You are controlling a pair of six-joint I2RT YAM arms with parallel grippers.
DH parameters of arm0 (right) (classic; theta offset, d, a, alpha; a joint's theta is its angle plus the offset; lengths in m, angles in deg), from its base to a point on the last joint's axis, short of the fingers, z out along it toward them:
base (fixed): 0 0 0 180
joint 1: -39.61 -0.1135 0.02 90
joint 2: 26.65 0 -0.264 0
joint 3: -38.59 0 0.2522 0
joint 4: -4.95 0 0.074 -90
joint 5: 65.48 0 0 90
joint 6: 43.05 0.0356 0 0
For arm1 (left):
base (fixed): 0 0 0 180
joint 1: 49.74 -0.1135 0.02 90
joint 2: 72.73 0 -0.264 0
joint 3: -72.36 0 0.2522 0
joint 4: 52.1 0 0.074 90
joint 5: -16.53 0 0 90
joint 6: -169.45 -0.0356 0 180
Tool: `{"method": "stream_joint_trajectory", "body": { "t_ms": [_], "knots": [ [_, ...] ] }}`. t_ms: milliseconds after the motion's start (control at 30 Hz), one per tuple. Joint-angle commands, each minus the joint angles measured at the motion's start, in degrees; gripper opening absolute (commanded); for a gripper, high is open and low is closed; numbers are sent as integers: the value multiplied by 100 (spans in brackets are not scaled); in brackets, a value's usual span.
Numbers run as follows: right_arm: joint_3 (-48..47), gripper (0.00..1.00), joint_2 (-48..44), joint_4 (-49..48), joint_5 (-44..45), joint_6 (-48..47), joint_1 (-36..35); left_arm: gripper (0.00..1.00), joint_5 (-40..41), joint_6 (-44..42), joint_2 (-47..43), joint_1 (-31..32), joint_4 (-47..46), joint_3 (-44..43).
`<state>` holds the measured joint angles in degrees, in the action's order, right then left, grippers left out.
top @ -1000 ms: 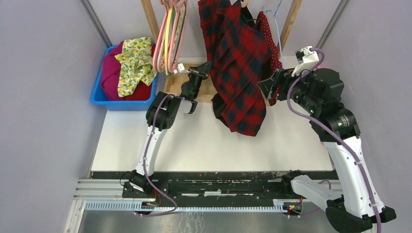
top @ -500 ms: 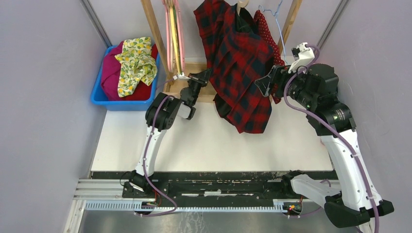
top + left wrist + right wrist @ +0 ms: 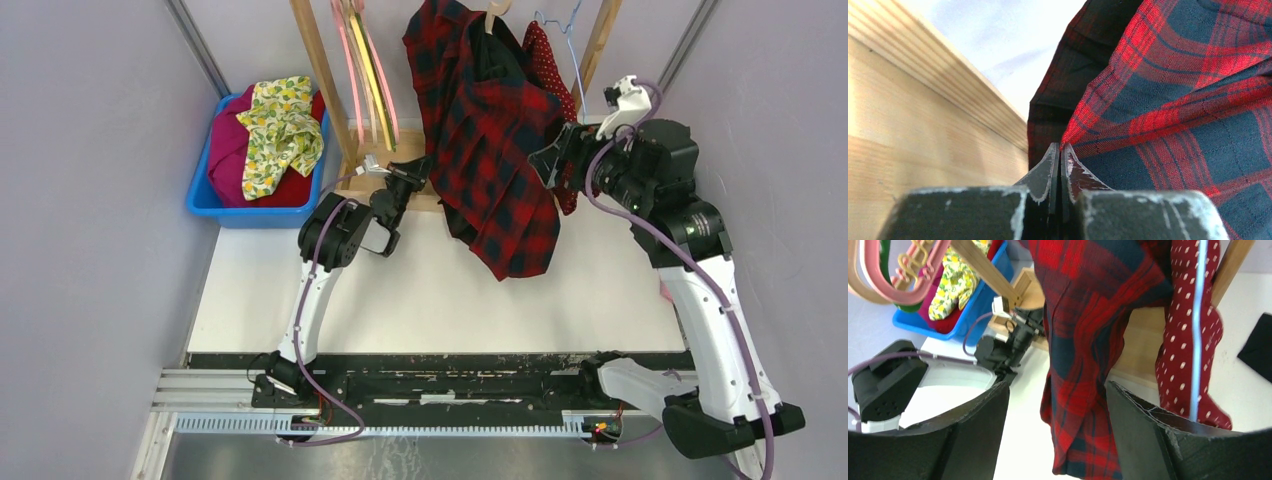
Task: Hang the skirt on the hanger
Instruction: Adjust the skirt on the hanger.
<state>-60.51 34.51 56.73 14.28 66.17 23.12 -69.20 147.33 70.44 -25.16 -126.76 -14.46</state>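
The dark-red polka-dot skirt [image 3: 546, 58] [image 3: 1188, 340] hangs on the thin pale-blue hanger [image 3: 573, 45] [image 3: 1199, 315] at the right end of the wooden rack. The plaid garment partly hides it in the top view. My right gripper [image 3: 548, 165] [image 3: 1057, 385] is open, level with the skirt's lower half and just left of it, with nothing between its fingers. My left gripper [image 3: 415, 172] [image 3: 1060, 147] is shut, low at the rack's base, its tips against the plaid garment's left edge.
A large red-and-black plaid garment [image 3: 495, 140] [image 3: 1173, 100] [image 3: 1083, 315] hangs mid-rack on a wooden hanger [image 3: 495, 10]. Pink hangers [image 3: 365, 70] hang at the left post [image 3: 318, 70]. A blue bin [image 3: 203, 205] holds magenta and lemon-print cloth. A black item [image 3: 1258, 347] lies on the table at the right.
The pink hangers have swung from left to right. The plaid garment has swayed slightly. My right gripper has moved a little toward the rack; the left gripper has shifted slightly at the base.
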Motion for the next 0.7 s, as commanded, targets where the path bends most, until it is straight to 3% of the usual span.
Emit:
{"method": "stream_joint_trajectory", "body": {
  "t_ms": [0,133,267,333,367,400,667],
  "knots": [
    [-917,77,509,-168,-38,-94,192,3,172,-160,128,-88,-456,468],
    [-1697,77,1133,-101,-265,44,431,6,165,-8,224,-120,-642,523],
    [-1863,76,1500,-259,-556,246,536,22,-13,162,205,-239,-702,414],
    [-1784,76,1578,-348,-558,272,575,36,-151,175,141,-279,-622,342],
    [-1749,76,1594,-389,-565,281,597,70,-222,175,110,-298,-573,327],
    [-1718,76,1597,-427,-596,319,635,80,-250,181,52,-310,-564,368],
    [-1877,76,1681,-445,-827,348,737,80,-218,154,-823,-475,-442,1611]
  ]
}}
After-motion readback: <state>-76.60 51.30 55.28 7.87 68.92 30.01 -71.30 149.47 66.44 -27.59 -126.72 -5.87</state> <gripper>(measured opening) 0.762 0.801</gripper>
